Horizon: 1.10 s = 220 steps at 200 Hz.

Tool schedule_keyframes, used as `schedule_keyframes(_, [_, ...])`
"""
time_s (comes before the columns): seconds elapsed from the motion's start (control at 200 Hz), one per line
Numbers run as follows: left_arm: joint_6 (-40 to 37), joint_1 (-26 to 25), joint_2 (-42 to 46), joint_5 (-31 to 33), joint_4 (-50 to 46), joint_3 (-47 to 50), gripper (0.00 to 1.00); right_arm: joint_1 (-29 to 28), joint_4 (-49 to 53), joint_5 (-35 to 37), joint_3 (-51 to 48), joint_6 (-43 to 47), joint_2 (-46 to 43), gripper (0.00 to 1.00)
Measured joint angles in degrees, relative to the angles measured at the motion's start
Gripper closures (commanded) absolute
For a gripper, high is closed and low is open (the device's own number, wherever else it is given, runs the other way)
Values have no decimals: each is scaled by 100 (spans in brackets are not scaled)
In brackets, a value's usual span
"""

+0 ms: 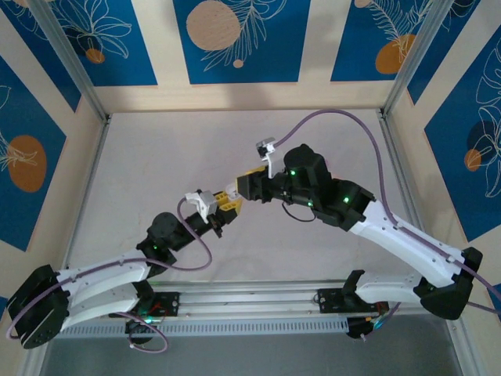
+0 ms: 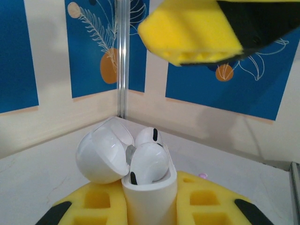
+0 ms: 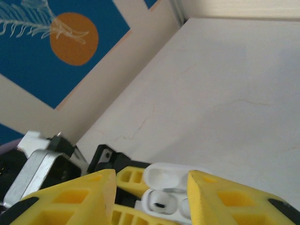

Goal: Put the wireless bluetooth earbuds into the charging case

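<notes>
**A:** How do the grippers stand?

**B:** The left gripper (image 2: 150, 208) is clamped on the white charging case (image 2: 148, 192) and holds it upright, likely to steady it. The right gripper (image 3: 151, 182) hangs just above with its fingers apart, gripping nothing.

**A:** And the earbuds?

**B:** Two white earbuds (image 2: 149, 161) sit in the case, with the lid (image 2: 101, 157) swung open. Whether they are fully seated is hard to tell, and the case's base is cut off.
</notes>
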State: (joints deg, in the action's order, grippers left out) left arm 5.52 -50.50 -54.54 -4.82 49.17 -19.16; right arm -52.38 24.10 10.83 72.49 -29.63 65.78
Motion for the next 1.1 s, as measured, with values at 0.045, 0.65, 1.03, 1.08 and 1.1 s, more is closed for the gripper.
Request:
schedule_keyframes(0.045, [-48, 0, 74, -72, -98, 0, 93, 205, 48, -37, -44, -155, -59, 53])
schedule_keyframes(0.65, [-308, 0, 192, -726, -831, -94, 92, 1749, 1740, -2645, 702, -748, 1547, 50])
schedule_keyframes(1.03, [-306, -20, 197, -721, -870, -101, 92, 1504, 2321, -2806, 1071, -236, 2033, 54])
schedule_keyframes(1.08, [-306, -22, 197, -719, -874, -101, 92, 1504, 2347, -2798, 1071, -203, 2026, 54])
schedule_keyframes(1.1, [-306, -26, 195, -717, -876, -101, 92, 1506, 2352, -2798, 1069, -184, 2017, 54])
